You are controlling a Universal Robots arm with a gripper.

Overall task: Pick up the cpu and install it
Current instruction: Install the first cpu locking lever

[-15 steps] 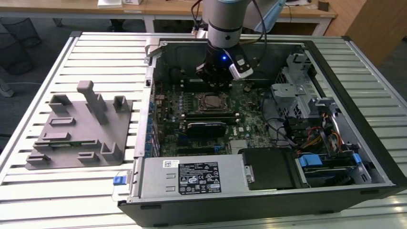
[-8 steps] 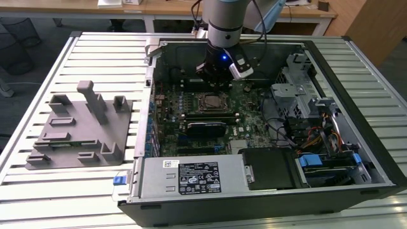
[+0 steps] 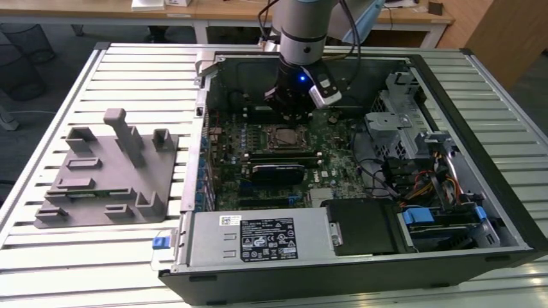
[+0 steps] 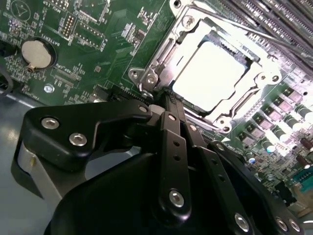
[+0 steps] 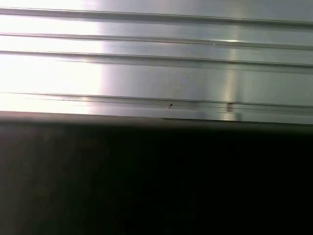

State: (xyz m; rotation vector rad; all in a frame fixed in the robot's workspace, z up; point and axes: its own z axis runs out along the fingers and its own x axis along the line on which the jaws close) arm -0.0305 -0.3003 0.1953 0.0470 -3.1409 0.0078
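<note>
The cpu lies flat inside the metal socket frame on the green motherboard, its silver top shining brightly. In the second wrist view my gripper is shut, its two black fingers pressed together with nothing between them. The tips sit at the edge of the socket frame, just beside the cpu and off its top. In the exterior view the gripper hangs low inside the open computer case, right behind the socket.
A grey plastic tray with upright posts stands on the slatted table at the exterior view's left. Memory slots, cables, a drive cage and the power supply crowd the case. A coin battery sits on the board.
</note>
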